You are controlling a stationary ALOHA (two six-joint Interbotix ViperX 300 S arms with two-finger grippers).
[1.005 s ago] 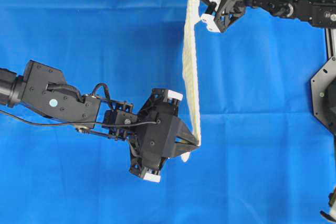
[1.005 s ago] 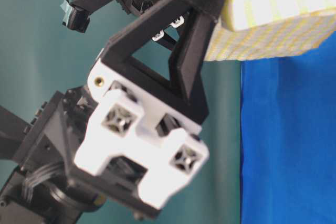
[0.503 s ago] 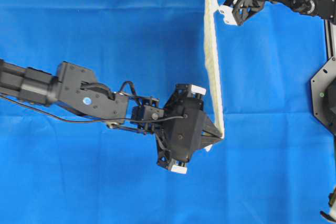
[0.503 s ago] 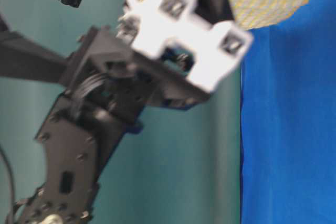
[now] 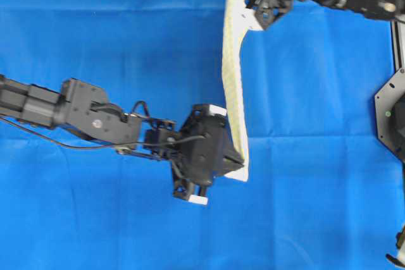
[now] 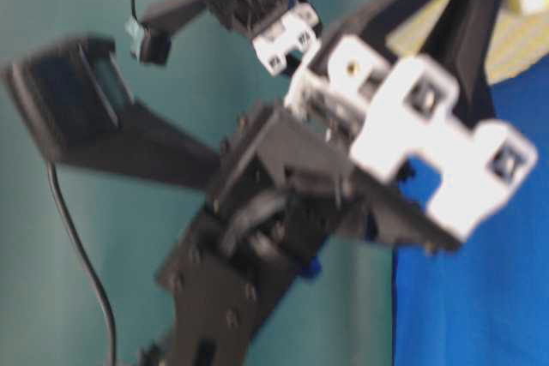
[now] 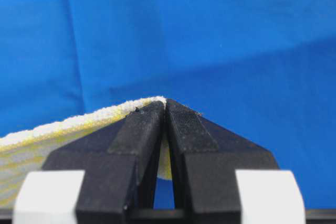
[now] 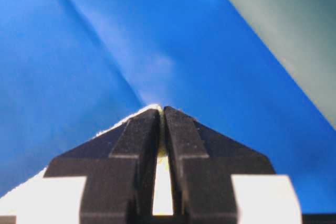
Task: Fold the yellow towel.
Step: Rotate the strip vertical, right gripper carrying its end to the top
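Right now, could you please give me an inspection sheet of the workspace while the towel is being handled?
Surface: blue sheet covers the table, with faint creases.
Job's things: yellow towel hangs stretched in a narrow band between the two grippers, lifted off the sheet.
Clutter: nothing seen.
Grippers: left gripper is shut on the towel's near end; right gripper is shut on the far end. Both wrist views show cloth pinched between closed jaws.
Cables: a black cable runs along the left arm; another trails in the table-level view.
Surroundings: a black mounting plate at the right edge; a teal wall behind.
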